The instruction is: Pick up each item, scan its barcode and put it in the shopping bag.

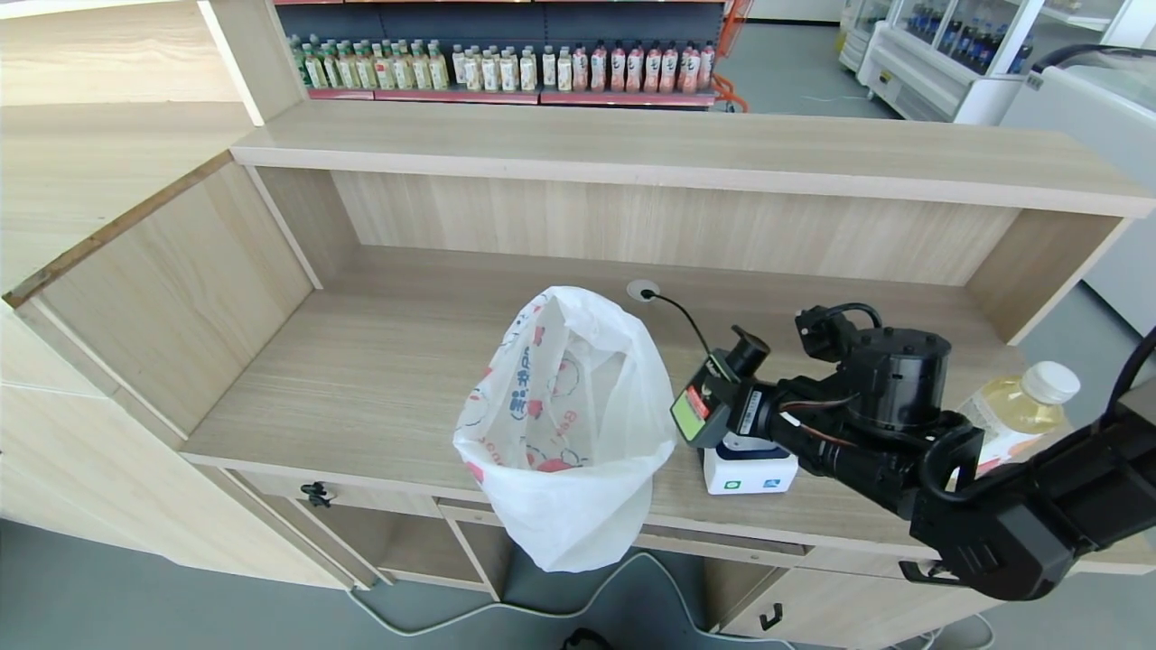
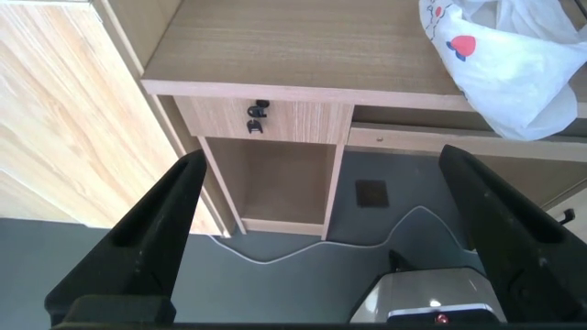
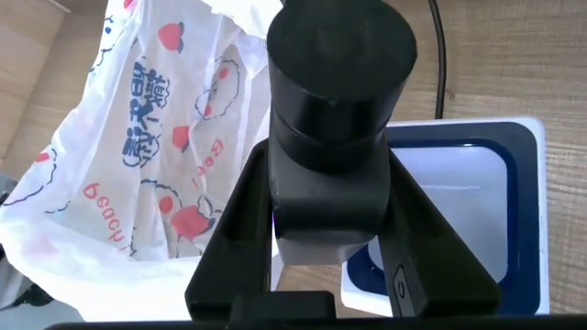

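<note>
Your right end effector [image 1: 733, 408] is clamped on the dark bottle [image 1: 703, 411], just above the scanner [image 1: 750, 471] and beside the bag [image 1: 564, 424] on the counter [image 1: 379, 379]; turn its label toward the scanner's window first; your left end effector [image 2: 321, 238] hangs open.

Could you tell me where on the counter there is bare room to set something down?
The counter is bare from its left wall to the shopping bag, and behind the bag up to the back panel. Right of the bag it is crowded: scanner, right gripper holding a dark-capped item, bottle.
</note>
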Available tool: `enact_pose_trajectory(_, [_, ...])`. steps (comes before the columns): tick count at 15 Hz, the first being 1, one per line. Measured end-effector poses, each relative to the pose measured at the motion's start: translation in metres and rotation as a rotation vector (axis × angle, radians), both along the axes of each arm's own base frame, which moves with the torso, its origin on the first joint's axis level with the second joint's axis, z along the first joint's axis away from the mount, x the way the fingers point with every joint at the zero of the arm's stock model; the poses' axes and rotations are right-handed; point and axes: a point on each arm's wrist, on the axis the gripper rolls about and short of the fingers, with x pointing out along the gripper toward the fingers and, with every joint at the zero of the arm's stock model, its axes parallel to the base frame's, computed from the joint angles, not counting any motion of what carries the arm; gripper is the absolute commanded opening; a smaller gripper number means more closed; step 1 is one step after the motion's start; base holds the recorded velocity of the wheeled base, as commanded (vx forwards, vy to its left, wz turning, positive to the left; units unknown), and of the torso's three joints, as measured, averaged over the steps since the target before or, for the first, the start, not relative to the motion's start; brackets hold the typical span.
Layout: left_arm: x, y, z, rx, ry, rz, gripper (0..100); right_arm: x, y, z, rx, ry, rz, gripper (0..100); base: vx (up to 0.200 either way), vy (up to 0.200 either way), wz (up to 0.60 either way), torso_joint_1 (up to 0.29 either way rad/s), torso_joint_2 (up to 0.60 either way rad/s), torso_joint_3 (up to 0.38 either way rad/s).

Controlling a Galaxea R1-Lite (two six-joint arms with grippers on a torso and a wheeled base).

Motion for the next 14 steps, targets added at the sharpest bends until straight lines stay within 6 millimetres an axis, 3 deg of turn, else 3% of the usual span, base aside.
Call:
enact_pose_trajectory(7, [0.0, 0.0, 0.0, 0.0, 0.0, 0.0, 100, -0.013, 0.001, 0.021, -0.071, -0.089, 0.035, 0, 0.0, 0.0, 0.0, 0.0, 0.0, 0.0])
enact_pose_trajectory(14, [0.0, 0.0, 0.0, 0.0, 0.0, 0.0, 100, -0.029, -0.011, 0.025, -0.097, -0.085, 0.0, 0, 0.0, 0.0, 0.0, 0.0, 0.0, 0.0])
